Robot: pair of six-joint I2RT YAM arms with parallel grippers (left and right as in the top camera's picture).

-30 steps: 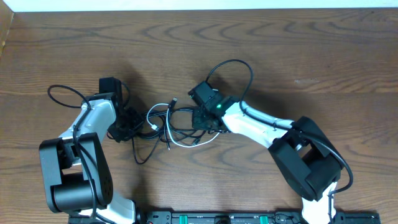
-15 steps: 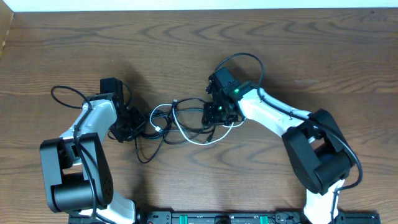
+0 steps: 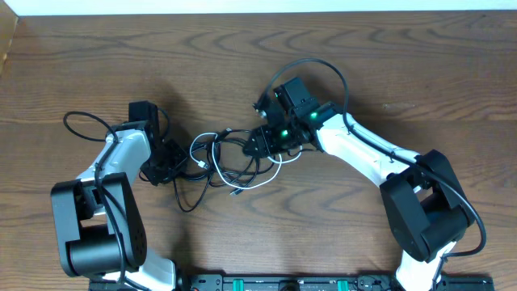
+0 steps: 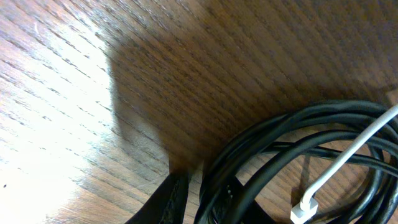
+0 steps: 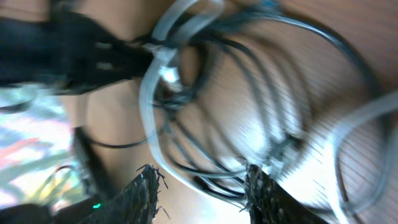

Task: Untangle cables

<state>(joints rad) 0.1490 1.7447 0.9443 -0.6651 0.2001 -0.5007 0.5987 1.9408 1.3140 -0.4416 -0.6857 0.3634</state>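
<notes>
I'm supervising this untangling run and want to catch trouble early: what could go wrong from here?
The right gripper stands open over the cables; closing here could pinch several black strands and the white cable together, tightening the tangle. The left gripper sits at the bundle's left end, but its hold cannot be made out; a pull from the right might drag the whole bundle across the table instead of separating anything.

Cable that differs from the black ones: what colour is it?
White: the cable shows best in the left wrist view.
</notes>
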